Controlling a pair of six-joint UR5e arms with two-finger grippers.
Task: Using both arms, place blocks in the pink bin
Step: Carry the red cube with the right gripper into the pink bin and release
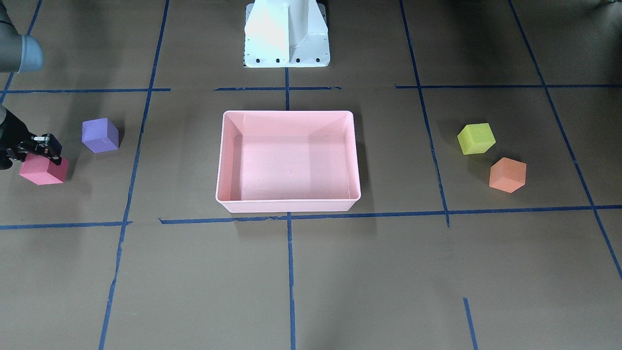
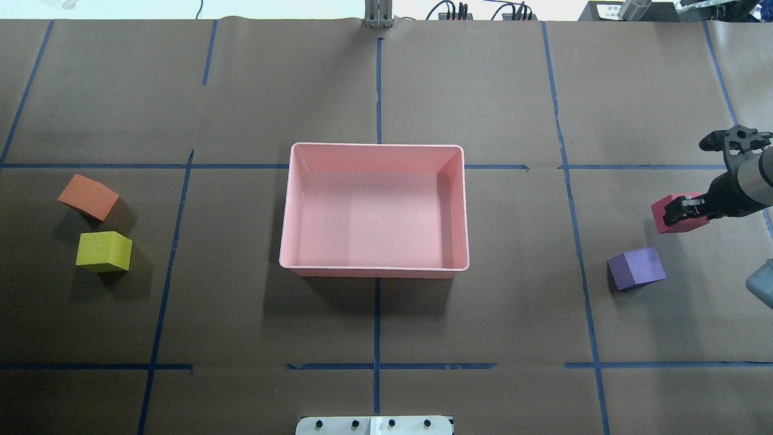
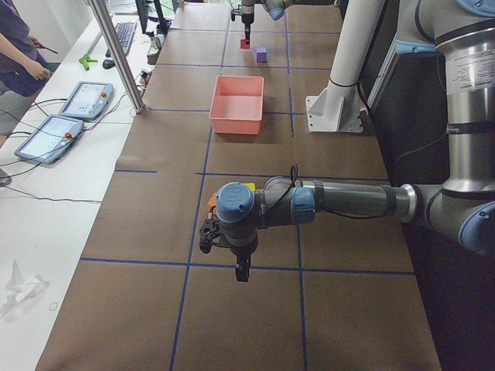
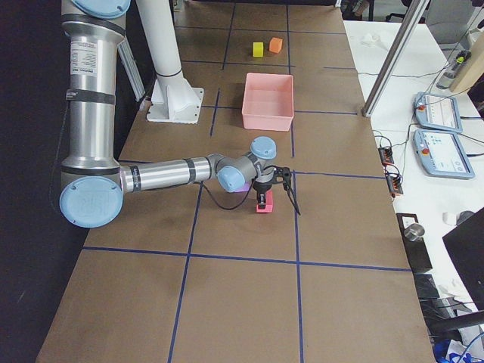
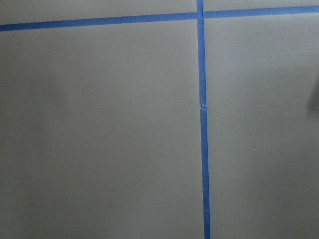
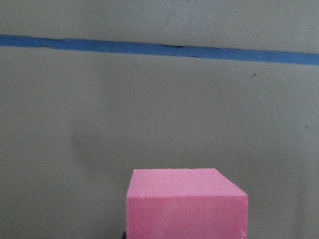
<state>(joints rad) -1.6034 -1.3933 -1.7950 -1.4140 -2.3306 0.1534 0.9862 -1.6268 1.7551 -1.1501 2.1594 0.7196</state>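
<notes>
Four blocks (image 2: pixel 636 269) lay outside the pink bin (image 2: pixel 374 272); right jaws were closed on the pink-red block (image 1: pixel 41 174), left jaws unreadable. Probably light, squashy foam: pinch opposite flat faces.

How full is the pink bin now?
Empty. The bin has a bare floor; the red block, purple block, yellow block and orange block all sit outside it.

I count four small matte foam cubes: pink-red (image 1: pixel 43 170), purple (image 1: pixel 100 135), yellow-green (image 1: pixel 476 138), orange (image 1: pixel 508 175). One shallow pale pink plastic tray (image 1: pixel 289 205). Two grey tubular robot arms (image 3: pixel 356 199) (image 4: pixel 162 175).
</notes>
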